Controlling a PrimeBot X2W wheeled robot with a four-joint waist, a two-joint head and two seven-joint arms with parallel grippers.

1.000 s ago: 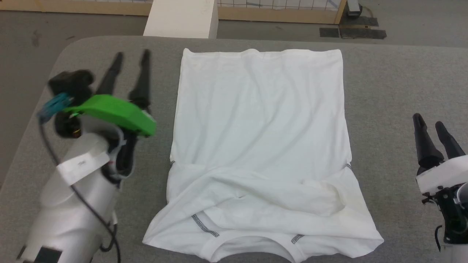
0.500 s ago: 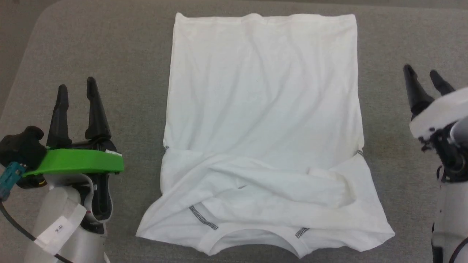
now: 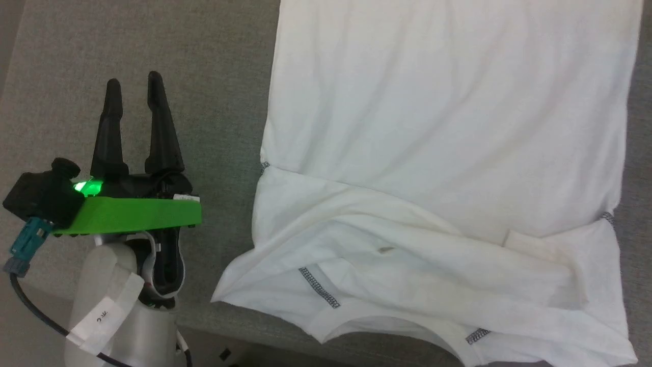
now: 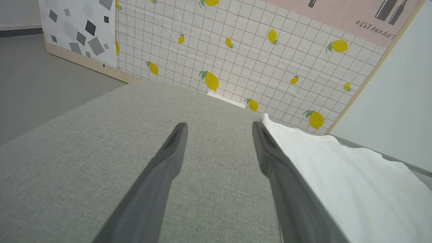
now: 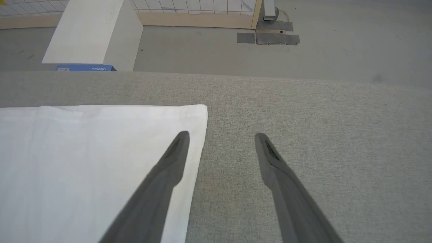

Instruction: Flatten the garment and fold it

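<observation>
The garment (image 3: 438,117), a white T-shirt, lies spread on the grey table, its collar at the near edge and both sleeves folded in over the chest with dark zigzag stitches showing. My left gripper (image 3: 133,87) stands open over bare cloth-covered table, well left of the shirt's side edge. In the left wrist view the garment (image 4: 354,182) lies just right of my open left gripper (image 4: 219,130). In the right wrist view my right gripper (image 5: 221,136) is open above the garment's (image 5: 84,162) far right corner, one finger over the fabric, one over the table.
The grey table (image 3: 204,66) ends close below the collar, with dark floor beneath. Beyond its far edge stand a white box (image 5: 91,30) and a lemon-patterned panel (image 4: 236,50). Bare floor (image 5: 303,54) lies past the table.
The head camera has dropped and swung, so the shirt now sits larger and further right in view. My left gripper stays open beside the shirt.
</observation>
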